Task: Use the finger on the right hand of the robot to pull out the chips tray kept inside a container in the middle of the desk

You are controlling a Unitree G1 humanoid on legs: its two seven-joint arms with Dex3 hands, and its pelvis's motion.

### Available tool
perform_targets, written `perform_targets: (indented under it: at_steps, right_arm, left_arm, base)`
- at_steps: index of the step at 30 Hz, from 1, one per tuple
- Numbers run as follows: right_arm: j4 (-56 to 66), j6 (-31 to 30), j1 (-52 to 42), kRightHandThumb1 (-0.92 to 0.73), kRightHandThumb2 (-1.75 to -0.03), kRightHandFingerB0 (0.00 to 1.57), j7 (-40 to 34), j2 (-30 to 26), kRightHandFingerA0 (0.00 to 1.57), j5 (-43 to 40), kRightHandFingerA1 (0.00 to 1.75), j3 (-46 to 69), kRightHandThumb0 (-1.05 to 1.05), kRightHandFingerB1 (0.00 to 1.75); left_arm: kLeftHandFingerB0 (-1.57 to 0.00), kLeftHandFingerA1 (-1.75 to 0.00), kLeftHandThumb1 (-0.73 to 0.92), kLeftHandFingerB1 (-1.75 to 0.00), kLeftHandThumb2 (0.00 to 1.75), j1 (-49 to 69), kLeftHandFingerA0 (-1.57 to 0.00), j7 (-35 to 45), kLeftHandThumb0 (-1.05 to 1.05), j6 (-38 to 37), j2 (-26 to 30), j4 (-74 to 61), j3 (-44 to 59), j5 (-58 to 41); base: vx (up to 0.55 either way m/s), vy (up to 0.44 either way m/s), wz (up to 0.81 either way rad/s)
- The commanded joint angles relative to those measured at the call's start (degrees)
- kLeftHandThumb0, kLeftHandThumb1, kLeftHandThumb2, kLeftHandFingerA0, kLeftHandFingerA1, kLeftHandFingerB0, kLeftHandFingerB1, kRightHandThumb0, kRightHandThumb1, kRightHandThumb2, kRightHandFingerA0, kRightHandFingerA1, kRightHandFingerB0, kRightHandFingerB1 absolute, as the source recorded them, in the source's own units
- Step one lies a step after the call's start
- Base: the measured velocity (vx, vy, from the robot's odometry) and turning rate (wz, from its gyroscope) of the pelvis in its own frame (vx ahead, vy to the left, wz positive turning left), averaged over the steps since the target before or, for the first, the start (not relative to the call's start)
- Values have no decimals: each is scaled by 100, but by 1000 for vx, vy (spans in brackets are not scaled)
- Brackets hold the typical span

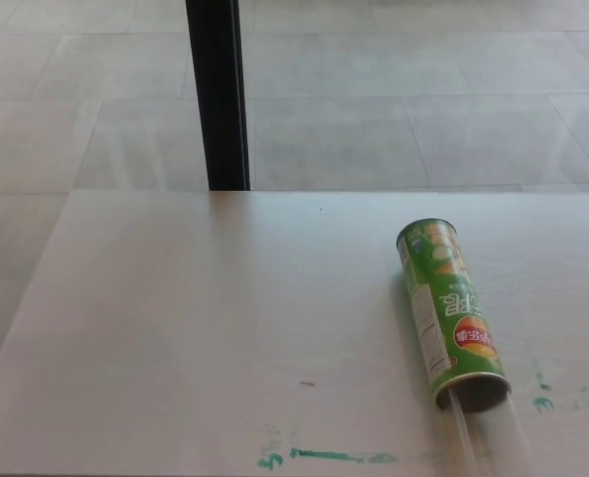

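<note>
Glossy printed cardboard can [449,314], clear plastic tray [488,440], smooth matt pale desk [205,318] w/ teal paint smears [324,456].

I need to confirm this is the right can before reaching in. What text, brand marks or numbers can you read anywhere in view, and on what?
Nothing can be quoted reliably.
Green chips can, large white characters on its side: upside down and blurred, not readable.
Red oval logo near the open end: lettering too blurred to read.
White panel along the can's side: fine print, too small.
Desk: only green paint smears, no writing.
</note>
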State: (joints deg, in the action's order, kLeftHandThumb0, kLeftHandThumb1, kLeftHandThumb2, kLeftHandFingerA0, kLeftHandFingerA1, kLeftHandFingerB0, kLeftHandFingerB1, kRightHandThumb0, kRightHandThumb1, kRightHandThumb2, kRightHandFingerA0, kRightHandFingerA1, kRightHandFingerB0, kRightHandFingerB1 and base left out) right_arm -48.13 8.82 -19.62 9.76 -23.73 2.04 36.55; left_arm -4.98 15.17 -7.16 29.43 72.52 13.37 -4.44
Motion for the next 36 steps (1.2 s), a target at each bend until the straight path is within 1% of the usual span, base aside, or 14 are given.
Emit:
perform_targets:
  at_steps: [1, 2, 3, 4, 7, 8, 9, 11, 13, 15, 16, 21, 32, 36]
  right_arm:
    - [107, 110, -60, -62, -63, 29, 40, -88, 68, -445, 59, 1, -26, 44]
    - [123, 104, -65, -62, -63, 29, 12, -84, 68, -460, 59, -10, -26, 44]
    - [148, 119, -49, -62, -58, 30, 29, -122, 61, -473, 54, -33, -20, 42]
    - [-17, 178, 28, -61, -58, 30, 65, -155, 59, -525, 53, -23, -18, 41]
    - [-129, 308, 29, -63, -58, 30, 58, -223, 60, -529, 54, -107, -20, 41]
    - [-294, 525, 70, -62, -58, 36, -110, -230, 67, -439, 56, -172, -20, 42]
    - [-359, 528, 99, -64, -59, 34, -33, -252, 64, -485, 57, -170, -20, 41]
    - [-495, 845, 93, -70, -60, 39, 101, -285, 67, -555, 58, -225, -24, 41]
    - [-570, 929, 110, -70, -60, 39, 80, -313, 67, -571, 58, -269, -24, 41]
    - [-687, 1028, 228, -70, -60, 46, 57, -236, 72, -752, 60, -200, -29, 42]
    - [-785, 1041, 254, -72, -61, 40, 211, -285, 69, -804, 58, -210, -30, 40]
    - [-740, 1269, 165, -72, -61, 46, 160, -293, 72, -744, 60, -370, -31, 43]
    - [-939, 1341, 236, -70, -60, 43, 114, -382, 69, -774, 59, -588, -23, 43]
    - [-995, 1326, 260, -69, -60, 43, 98, -393, 69, -801, 59, -646, -23, 42]
  left_arm:
    - [-58, -63, 71, -54, 61, -12, -59, -26, -44, 151, 93, -11, -21, 58]
    - [-58, -63, 71, -54, 61, -15, -59, -26, -44, 164, 92, -28, -16, 47]
    - [-62, -64, 70, -57, 60, 2, -59, -73, -44, 121, 63, -33, 17, 17]
    - [-65, -63, 68, -59, 60, -14, -60, -77, -44, 135, 52, -8, 62, -26]
    - [-62, -62, 69, -54, 61, -8, -59, -106, -45, 114, 23, 2, 74, -14]
    - [-59, -61, 71, -52, 61, 21, -59, -134, -46, 23, 26, -46, 21, 47]
    - [-59, -62, 71, -52, 61, 13, -59, -136, -46, 19, 20, -35, 36, 33]
    - [-60, -61, 70, -52, 61, 2, -58, -124, -47, -12, 7, -2, 77, -7]
    - [-60, -61, 70, -52, 61, 0, -58, -132, -47, -24, 7, 14, 77, 3]
    - [-60, -64, 70, -54, 61, -5, -59, -122, -46, -18, 15, 8, 89, -4]
    - [-59, -62, 71, -53, 61, 3, -58, -111, -46, -19, 12, 9, 76, 9]
    - [-57, -63, 72, -52, 61, 21, -57, -106, -45, 9, 23, -54, 78, -2]
    - [-58, -62, 71, -51, 61, 23, -59, -167, -46, 4, 38, -40, 17, 65]
    - [-57, -61, 72, -52, 61, 41, -56, -100, -44, 7, 35, -71, 59, -1]
  base:
    - [0, 0, 0]
    - [0, 0, 0]
    - [0, 0, 0]
    - [0, 0, 0]
    - [0, 0, 0]
    - [0, 0, 0]
    - [0, 0, 0]
    - [0, 0, 0]
    - [0, 0, 0]
    - [0, 0, 0]
    - [0, 0, 0]
    - [0, 0, 0]
    - [0, 0, 0]
    - [0, 0, 0]
